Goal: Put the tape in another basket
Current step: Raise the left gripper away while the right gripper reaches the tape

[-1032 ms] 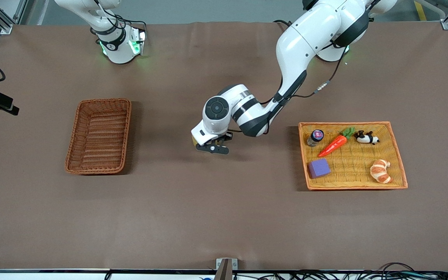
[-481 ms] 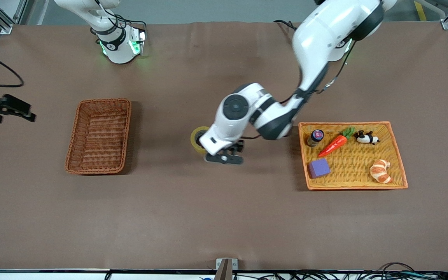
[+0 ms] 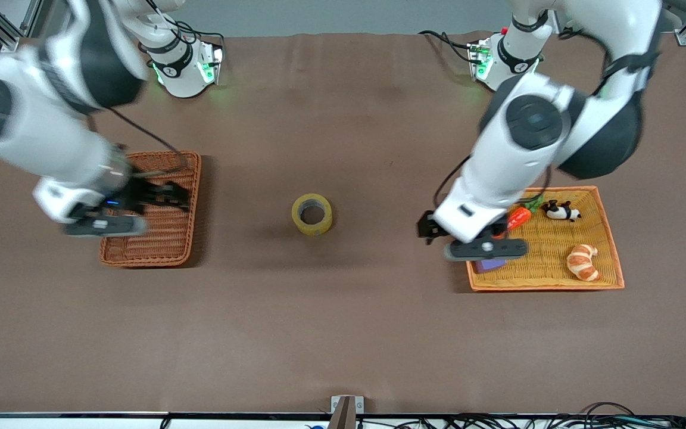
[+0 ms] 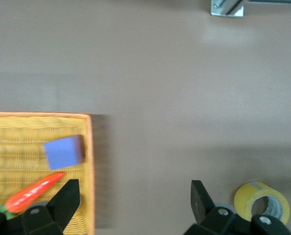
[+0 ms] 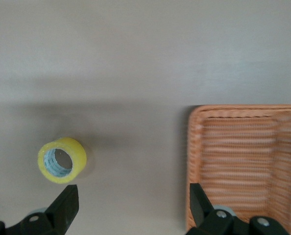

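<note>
The tape (image 3: pixel 312 214), a yellowish roll with a grey core, lies alone on the brown table midway between the two containers. It also shows in the left wrist view (image 4: pixel 262 201) and the right wrist view (image 5: pixel 62 160). The reddish-brown wicker basket (image 3: pixel 191 179) stands toward the right arm's end and holds nothing; it shows in the right wrist view (image 5: pixel 246 161). My right gripper (image 3: pixel 158 195) is up over the basket, open and empty (image 5: pixel 133 203). My left gripper (image 3: pixel 462 235) is up over the orange tray's edge nearest the tape, open and empty (image 4: pixel 133 200).
The flat orange-yellow tray (image 3: pixel 608 238) toward the left arm's end holds a carrot (image 3: pixel 518 215), a panda toy (image 3: pixel 562 210), a croissant (image 3: pixel 583 262) and a purple block (image 4: pixel 63 152). The left arm covers part of the tray.
The left gripper let go of the tape on the middle of the table and swung back to the tray. The right arm swung in over the basket.
</note>
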Controlling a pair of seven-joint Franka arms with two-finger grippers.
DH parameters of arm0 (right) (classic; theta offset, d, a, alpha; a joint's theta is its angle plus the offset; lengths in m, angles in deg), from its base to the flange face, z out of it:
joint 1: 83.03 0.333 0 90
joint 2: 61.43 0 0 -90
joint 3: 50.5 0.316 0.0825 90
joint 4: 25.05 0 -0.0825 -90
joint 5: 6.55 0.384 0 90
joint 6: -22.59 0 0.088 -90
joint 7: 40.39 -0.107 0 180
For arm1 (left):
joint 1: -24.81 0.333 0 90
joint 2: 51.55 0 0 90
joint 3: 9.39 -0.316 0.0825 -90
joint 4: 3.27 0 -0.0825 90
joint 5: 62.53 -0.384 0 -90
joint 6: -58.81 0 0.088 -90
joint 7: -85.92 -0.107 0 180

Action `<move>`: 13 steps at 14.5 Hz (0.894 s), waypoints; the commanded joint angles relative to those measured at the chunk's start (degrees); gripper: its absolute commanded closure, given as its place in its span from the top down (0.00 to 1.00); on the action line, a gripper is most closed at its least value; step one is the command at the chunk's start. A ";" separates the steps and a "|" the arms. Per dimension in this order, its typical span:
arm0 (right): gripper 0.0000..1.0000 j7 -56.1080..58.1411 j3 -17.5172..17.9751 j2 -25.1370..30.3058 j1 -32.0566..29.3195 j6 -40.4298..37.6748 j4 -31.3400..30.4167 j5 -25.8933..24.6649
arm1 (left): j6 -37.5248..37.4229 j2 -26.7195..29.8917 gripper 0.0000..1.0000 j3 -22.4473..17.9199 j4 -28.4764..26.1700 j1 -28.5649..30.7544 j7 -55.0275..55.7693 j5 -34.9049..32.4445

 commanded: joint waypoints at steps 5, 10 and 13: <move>1.00 -14.38 2.85 -9.65 12.82 18.59 -9.88 -8.68 | 0.87 13.35 1.00 -2.71 -12.59 5.00 -4.11 4.10; 1.00 -20.42 2.76 -14.23 16.09 30.13 -15.86 -16.73 | 1.48 19.68 1.00 -10.97 -18.64 4.91 -18.41 11.83; 1.00 -26.50 2.85 -17.13 16.36 32.93 -15.69 -20.19 | 1.40 23.20 1.00 -15.90 -22.78 4.21 -23.61 12.37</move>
